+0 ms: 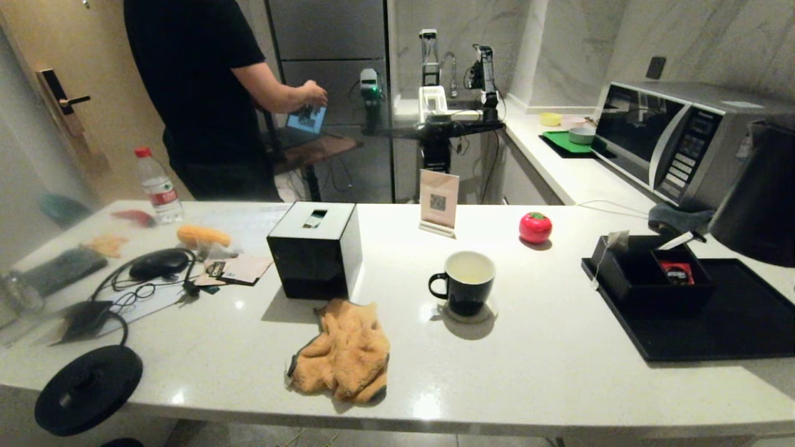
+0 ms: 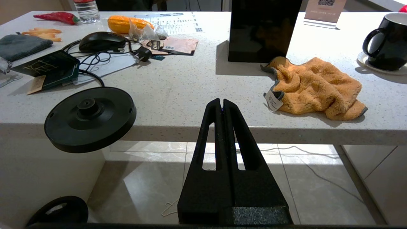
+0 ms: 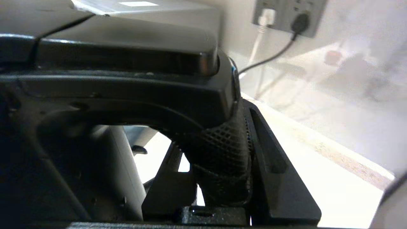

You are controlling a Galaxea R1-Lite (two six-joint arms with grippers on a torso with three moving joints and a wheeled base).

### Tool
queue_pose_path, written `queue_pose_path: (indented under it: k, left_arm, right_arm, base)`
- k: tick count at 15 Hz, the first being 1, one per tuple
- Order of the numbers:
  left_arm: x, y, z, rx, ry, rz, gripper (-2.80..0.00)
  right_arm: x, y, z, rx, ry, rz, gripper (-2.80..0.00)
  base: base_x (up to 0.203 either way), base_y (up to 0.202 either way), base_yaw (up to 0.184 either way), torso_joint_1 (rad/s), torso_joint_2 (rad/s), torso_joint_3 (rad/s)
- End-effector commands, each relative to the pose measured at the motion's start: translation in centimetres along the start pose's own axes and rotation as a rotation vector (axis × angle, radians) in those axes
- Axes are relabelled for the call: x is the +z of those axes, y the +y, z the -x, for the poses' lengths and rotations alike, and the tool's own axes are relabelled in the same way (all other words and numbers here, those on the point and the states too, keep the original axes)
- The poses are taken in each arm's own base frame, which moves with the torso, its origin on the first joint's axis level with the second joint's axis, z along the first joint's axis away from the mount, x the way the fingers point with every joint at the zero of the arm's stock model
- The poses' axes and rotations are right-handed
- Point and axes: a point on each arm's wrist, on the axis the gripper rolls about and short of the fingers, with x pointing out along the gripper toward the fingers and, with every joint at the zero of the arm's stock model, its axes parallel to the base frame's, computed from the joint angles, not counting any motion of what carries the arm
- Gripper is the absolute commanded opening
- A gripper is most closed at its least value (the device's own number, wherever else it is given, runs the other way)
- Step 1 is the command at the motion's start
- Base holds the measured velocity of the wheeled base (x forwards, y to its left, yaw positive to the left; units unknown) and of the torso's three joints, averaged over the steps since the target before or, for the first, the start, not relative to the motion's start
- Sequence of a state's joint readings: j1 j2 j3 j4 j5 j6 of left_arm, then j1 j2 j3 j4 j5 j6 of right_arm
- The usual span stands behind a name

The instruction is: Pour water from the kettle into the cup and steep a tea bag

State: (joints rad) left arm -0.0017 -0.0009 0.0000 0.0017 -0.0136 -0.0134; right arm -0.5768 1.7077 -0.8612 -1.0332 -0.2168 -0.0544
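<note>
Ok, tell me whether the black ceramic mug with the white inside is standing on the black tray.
No, the mug stands on the white counter, apart from the tray.

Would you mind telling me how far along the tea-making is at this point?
Pouring looks done: the cup shows pale liquid inside. In hand: the right gripper is clamped on the kettle handle, at the far right. Left: the tea bag hangs on the black box, unsteeped. The left gripper is parked, shut.

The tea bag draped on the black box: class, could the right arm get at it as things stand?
Probably not yet: the right end effector is shut on the kettle handle. The tea bag itself lies uncovered on the box rim.
</note>
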Motion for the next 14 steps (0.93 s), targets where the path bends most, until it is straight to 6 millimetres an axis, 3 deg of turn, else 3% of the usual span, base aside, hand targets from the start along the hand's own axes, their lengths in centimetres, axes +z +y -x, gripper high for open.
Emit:
queue_pose_path:
  k: [1,7,9,14]
  left_arm:
    - [0.0,0.0,0.0,0.0,0.001,0.0,-2.8]
    - [0.0,0.0,0.0,0.0,0.001,0.0,-2.8]
    - [0.0,0.0,0.0,0.0,0.001,0.0,-2.8]
    - [0.0,0.0,0.0,0.0,0.001,0.0,-2.8]
  right_arm:
    - [-1.4,-1.4,-0.8,-0.049,0.03,0.006,-2.8]
    - [-4.5,-4.3,-2.6,-0.136,0.068,0.019,-2.8]
    - [-5.3,-5.0,-3.0,-0.073,0.068,0.023,-2.8]
    - [-7.7,-5.3,-4.2,-0.041,0.06,0.027,-2.8]
  base:
    - [0.0,0.0,0.0,0.0,0.0,0.0]
    - [0.0,0.0,0.0,0.0,0.0,0.0]
    - [0.0,0.0,0.0,0.0,0.0,0.0]
    - [0.0,0.0,0.0,0.0,0.0,0.0]
